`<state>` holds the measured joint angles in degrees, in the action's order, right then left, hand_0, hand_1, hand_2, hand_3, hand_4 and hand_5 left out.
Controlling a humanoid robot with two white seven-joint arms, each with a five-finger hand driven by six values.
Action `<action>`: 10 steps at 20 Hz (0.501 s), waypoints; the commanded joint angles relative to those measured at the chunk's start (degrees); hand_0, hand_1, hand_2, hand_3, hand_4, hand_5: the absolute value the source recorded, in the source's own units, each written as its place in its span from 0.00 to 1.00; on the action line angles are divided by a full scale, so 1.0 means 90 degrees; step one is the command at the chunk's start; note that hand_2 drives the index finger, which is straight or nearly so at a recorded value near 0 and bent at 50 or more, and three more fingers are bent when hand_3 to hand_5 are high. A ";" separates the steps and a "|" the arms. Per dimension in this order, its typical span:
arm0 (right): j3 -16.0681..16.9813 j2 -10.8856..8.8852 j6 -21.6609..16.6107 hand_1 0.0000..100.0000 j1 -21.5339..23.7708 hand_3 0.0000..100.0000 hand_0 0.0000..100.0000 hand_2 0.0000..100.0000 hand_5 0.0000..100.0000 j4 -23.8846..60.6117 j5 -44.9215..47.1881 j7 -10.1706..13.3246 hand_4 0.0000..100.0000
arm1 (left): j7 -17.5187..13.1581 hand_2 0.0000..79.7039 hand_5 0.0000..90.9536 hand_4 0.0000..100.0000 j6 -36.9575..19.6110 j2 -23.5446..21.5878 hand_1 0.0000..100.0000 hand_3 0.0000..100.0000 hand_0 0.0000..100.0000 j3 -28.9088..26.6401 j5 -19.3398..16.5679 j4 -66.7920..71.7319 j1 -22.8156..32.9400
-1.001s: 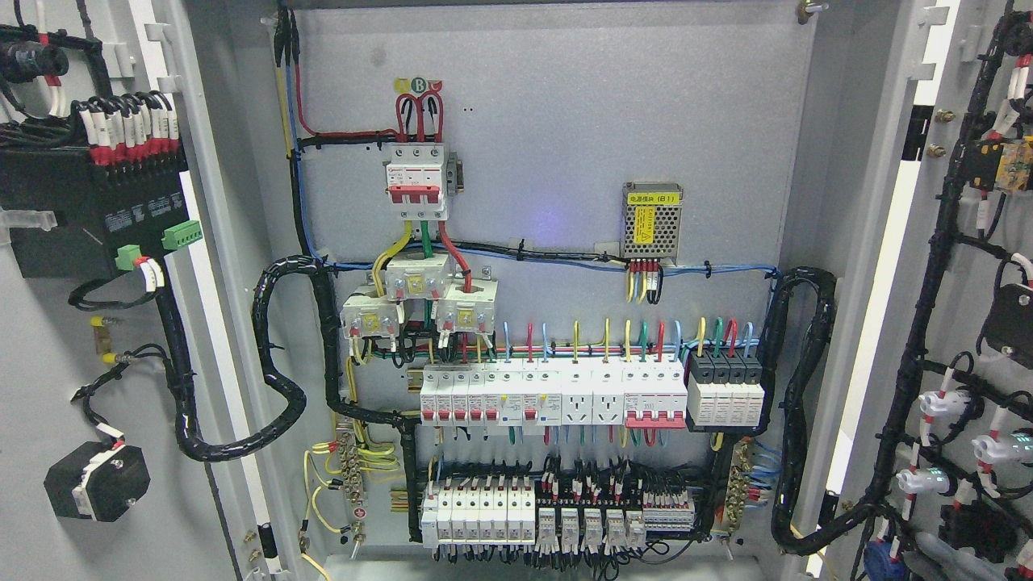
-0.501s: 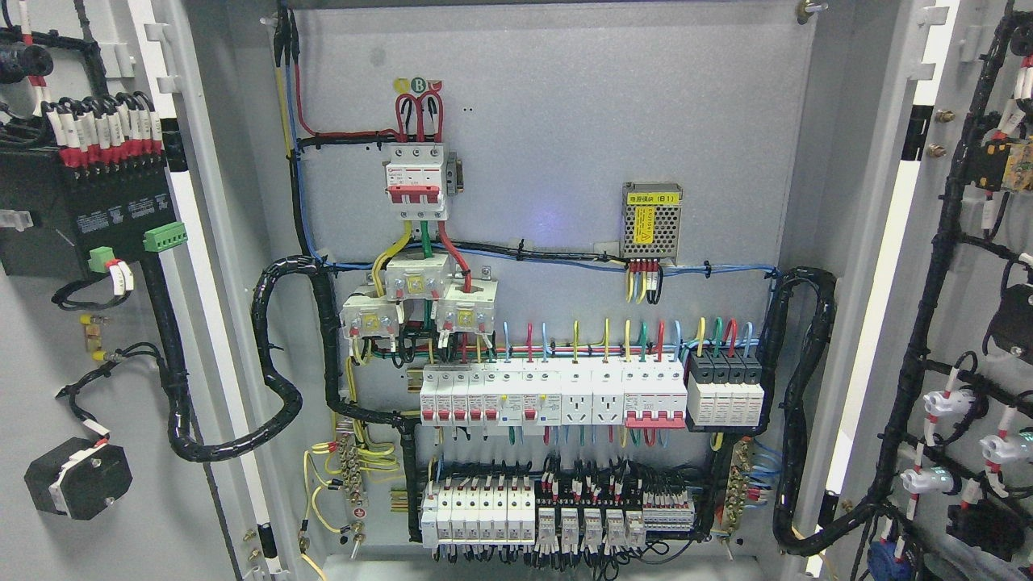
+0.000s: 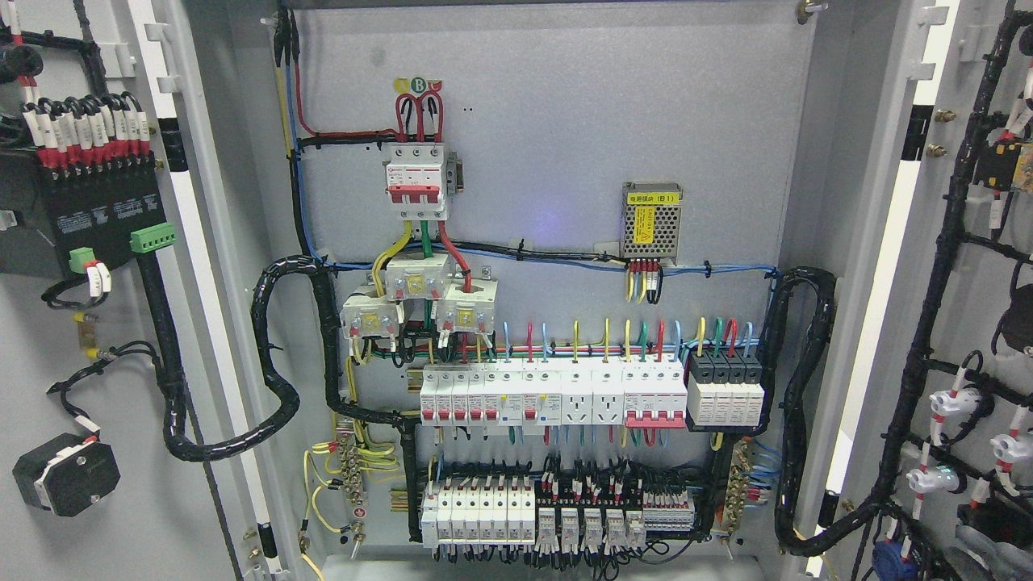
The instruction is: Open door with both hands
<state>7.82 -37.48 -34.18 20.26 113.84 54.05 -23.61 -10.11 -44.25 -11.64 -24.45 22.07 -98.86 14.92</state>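
Note:
An electrical cabinet stands wide open before me. Its left door (image 3: 48,363) swings out at the picture's left, its inner face carrying a black module with red-tipped wires (image 3: 89,194) and a black octagonal part (image 3: 66,474). The right door (image 3: 980,347) swings out at the right, with black cable looms and white fittings on it. Between them the grey back panel (image 3: 565,121) shows rows of white breakers (image 3: 553,395). Neither of my hands nor any arm shows in the head view.
A red-and-white main breaker (image 3: 416,181) sits at the upper middle, a small perforated power supply (image 3: 652,219) to its right. Thick black cable looms (image 3: 278,379) hang from both door hinges into the cabinet. Terminal rows (image 3: 557,512) line the bottom.
Both doors have swung further outward: the left door's parts have slid left and slightly up, the right door's fittings have shifted right.

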 commanded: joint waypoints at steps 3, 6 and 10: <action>0.0264 -0.0162 -0.0001 0.00 -0.0044 0.00 0.00 0.00 0.00 -0.0393 0.0137 -0.0179 0.00 | -0.0029 0.00 0.00 0.04 -0.0240 -0.0425 0.00 0.00 0.00 -0.0281 -0.0021 0.1052 -0.0642; 0.0352 -0.0191 -0.0001 0.00 -0.0053 0.00 0.00 0.00 0.00 -0.0501 0.0147 -0.0199 0.00 | -0.0029 0.00 0.00 0.04 0.0257 -0.0493 0.00 0.00 0.00 -0.0340 -0.0021 0.1218 -0.0818; 0.0527 -0.0191 -0.0001 0.00 -0.0053 0.00 0.00 0.00 0.00 -0.0569 0.0284 -0.0199 0.00 | -0.0029 0.00 0.00 0.04 0.0434 -0.0581 0.00 0.00 0.00 -0.0379 -0.0031 0.1472 -0.0955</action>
<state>9.78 -38.43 -34.20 19.89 111.30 55.56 -25.31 -10.45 -42.18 -14.25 -26.14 21.90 -92.42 8.80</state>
